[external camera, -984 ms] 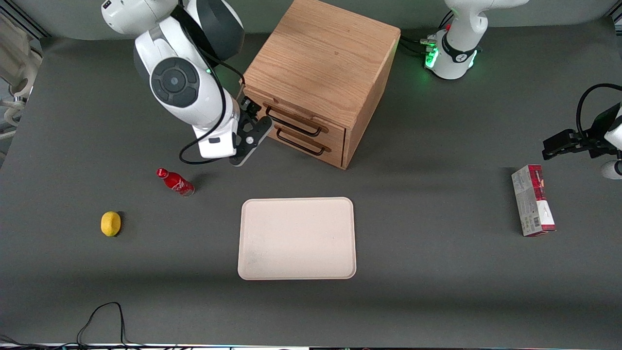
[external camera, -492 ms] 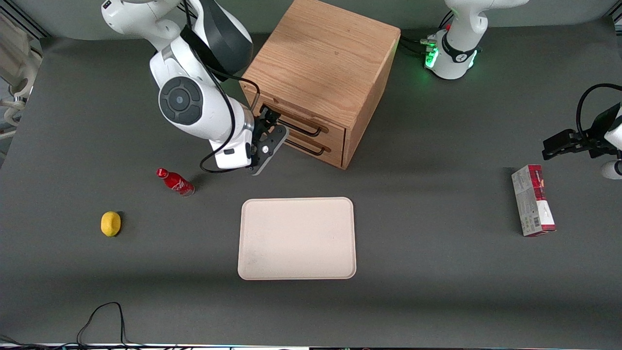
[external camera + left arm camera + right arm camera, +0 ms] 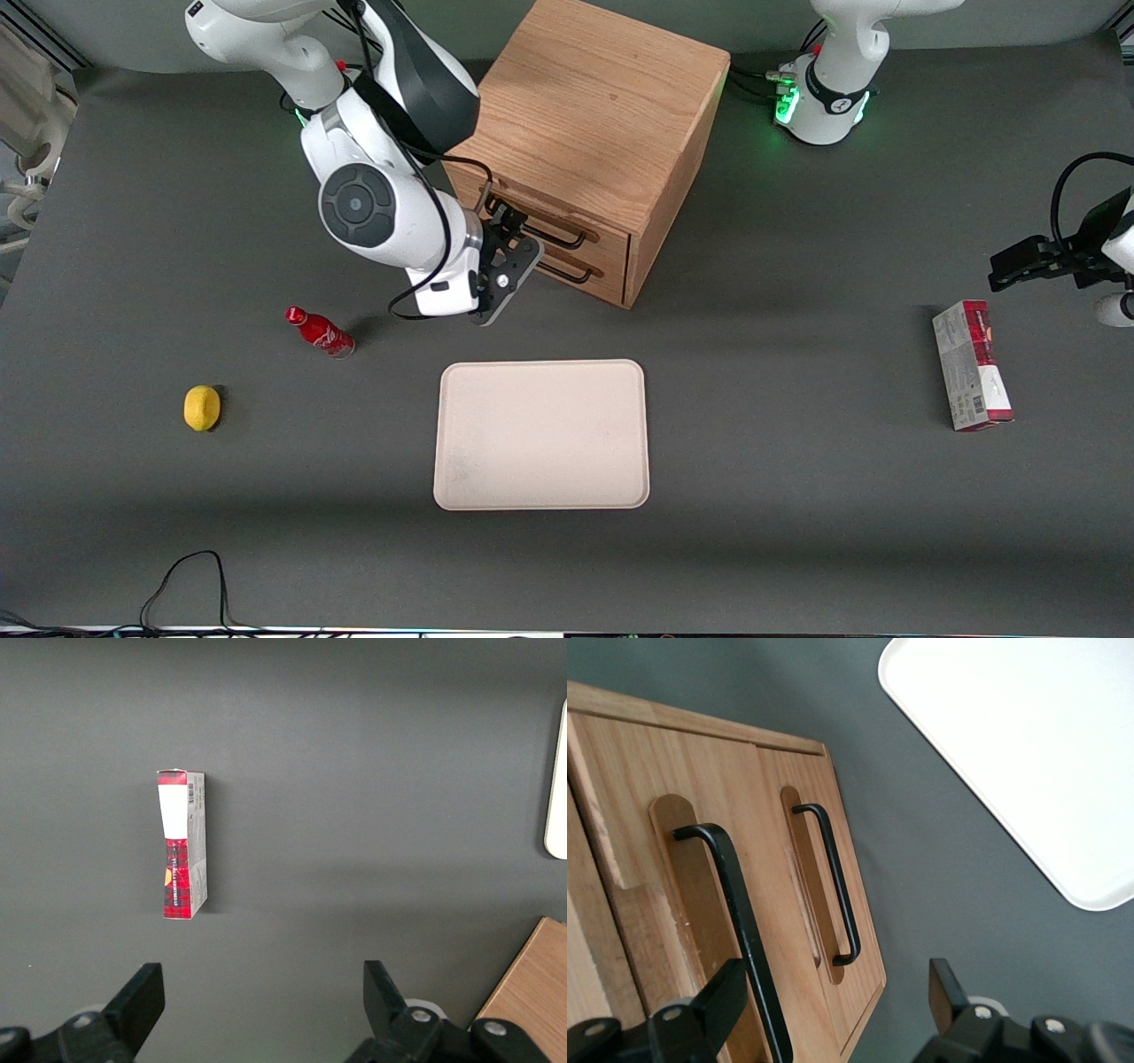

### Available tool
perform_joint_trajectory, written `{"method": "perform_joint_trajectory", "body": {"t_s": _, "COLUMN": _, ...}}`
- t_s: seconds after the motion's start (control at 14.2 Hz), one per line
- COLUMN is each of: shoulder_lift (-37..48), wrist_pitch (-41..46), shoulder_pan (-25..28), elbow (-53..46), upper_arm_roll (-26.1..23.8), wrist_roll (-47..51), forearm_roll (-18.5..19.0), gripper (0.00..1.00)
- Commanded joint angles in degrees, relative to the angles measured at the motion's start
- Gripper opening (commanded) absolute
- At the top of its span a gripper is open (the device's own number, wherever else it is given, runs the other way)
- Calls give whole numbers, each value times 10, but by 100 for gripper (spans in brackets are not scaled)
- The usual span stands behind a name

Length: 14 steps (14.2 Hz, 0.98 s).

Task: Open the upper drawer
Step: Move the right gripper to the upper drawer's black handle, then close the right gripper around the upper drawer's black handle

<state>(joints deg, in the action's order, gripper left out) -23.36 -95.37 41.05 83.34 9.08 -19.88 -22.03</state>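
front view: upper drawer [image 3: 540,226] sits shut in the cabinet [image 3: 589,133], at about 12 o'clock from the tray [image 3: 541,434]; gripper [image 3: 507,232] hovers at its handle [image 3: 551,232], nothing pulled yet

right wrist view: jaws spread open, handle [image 3: 740,921] ungrasped

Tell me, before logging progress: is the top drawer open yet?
Shut: the top drawer sits flush with the bottom drawer; the open gripper is at its handle.
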Motion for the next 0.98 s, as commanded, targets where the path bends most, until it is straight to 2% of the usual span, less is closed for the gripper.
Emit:
{"method": "perform_joint_trajectory", "body": {"t_s": 0.0, "shoulder_lift": -6, "wrist_pitch": 0, "shoulder_pan": 19, "elbow": 7, "upper_arm_roll": 6, "wrist_roll": -9, "forearm_roll": -14, "gripper": 92}}
{"method": "perform_joint_trajectory", "body": {"t_s": 0.28, "shoulder_lift": -6, "wrist_pitch": 5, "shoulder_pan": 41, "elbow": 16, "upper_arm_roll": 7, "wrist_roll": -6, "forearm_roll": -13, "gripper": 92}}
{"method": "perform_joint_trajectory", "body": {"t_s": 0.91, "shoulder_lift": 1, "wrist_pitch": -3, "shoulder_pan": 42, "elbow": 46, "upper_arm_roll": 7, "wrist_roll": -14, "forearm_roll": -7, "gripper": 92}}
